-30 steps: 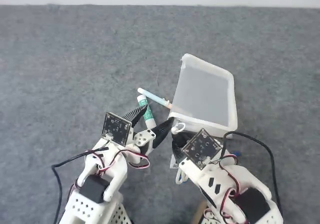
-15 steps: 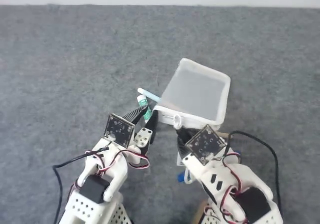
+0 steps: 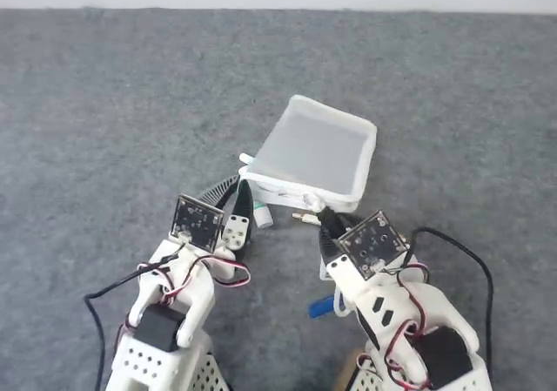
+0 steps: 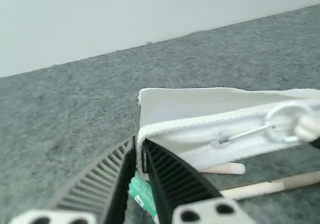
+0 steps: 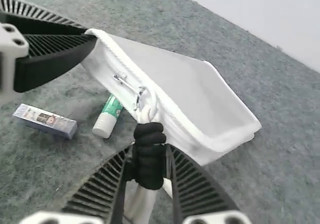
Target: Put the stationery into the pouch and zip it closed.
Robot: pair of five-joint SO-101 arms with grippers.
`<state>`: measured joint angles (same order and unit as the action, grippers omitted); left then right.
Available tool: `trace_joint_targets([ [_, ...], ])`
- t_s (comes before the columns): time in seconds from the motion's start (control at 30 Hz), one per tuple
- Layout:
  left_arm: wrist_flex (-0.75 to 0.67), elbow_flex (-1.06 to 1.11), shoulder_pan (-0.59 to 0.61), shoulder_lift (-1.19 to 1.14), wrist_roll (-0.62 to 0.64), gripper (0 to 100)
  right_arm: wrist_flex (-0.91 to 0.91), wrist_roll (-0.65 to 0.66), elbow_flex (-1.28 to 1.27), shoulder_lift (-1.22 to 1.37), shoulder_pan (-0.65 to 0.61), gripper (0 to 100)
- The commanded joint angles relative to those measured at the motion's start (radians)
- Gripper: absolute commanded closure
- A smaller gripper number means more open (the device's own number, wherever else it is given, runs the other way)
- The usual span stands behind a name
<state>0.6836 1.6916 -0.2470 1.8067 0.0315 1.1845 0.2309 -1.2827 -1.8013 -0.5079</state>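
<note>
White arms (image 3: pixel 174 295), black ribbed gripper fingers (image 4: pixel 170 176), black cables (image 3: pixel 444 239)

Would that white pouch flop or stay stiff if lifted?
Probably soft, not limp: the pouch holds a boxy shape with the left gripper pinching one corner. Likely light: its walls look thin. Tugged by the cord in the right gripper, it may swivel.

The right tool (image 5: pixel 149 159) is clamped on a black knotted cord pull (image 5: pixel 148 139), which is tied to the metal zipper ring (image 5: pixel 139 97) of a white translucent fabric pouch (image 5: pixel 190 94). The pouch is held tilted above the grey carpeted bench (image 5: pixel 280 94). One corner sits between the black ribbed fingers of the left tool (image 5: pixel 90 34). Partly beneath the pouch lies a green-and-white glue stick (image 5: pixel 107 116). Just beside it is a small blue rectangular box (image 5: pixel 45 120), possibly an eraser.
</note>
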Motion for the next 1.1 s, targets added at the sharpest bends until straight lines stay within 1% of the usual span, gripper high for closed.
trace_joint_targets([
  [0.0, -0.031, -0.073, 0.057, 0.014, -0.005, 99, -0.021, -0.014, 0.072, -0.016, 0.054, 99.3],
  [0.13, 0.02, -0.111, 0.114, 0.015, -0.003, 99, -0.044, -0.038, 0.074, -0.016, 0.107, 99.3],
  [0.3, 0.091, -0.148, 0.121, 0.015, -0.003, 99, -0.056, -0.052, 0.072, -0.016, 0.139, 99.3],
  [0.47, 0.098, -0.154, 0.123, 0.015, -0.003, 99, -0.077, -0.058, 0.071, -0.016, 0.197, 99.3],
  [0.57, 0.098, -0.154, 0.126, 0.015, -0.003, 99, -0.093, -0.089, 0.072, -0.016, 0.236, 99.3],
  [0.73, 0.097, -0.165, 0.195, 0.015, 0.049, 99, -0.099, -0.114, 0.074, -0.016, 0.291, 99.3],
  [1.0, 0.097, -0.16, 0.192, 0.015, 0.052, 99, -0.11, -0.118, 0.074, -0.016, 0.302, 99.3],
  [1.07, 0.098, -0.16, 0.172, 0.015, 0.052, 99, -0.113, -0.118, 0.075, -0.016, 0.3, 99.3],
])
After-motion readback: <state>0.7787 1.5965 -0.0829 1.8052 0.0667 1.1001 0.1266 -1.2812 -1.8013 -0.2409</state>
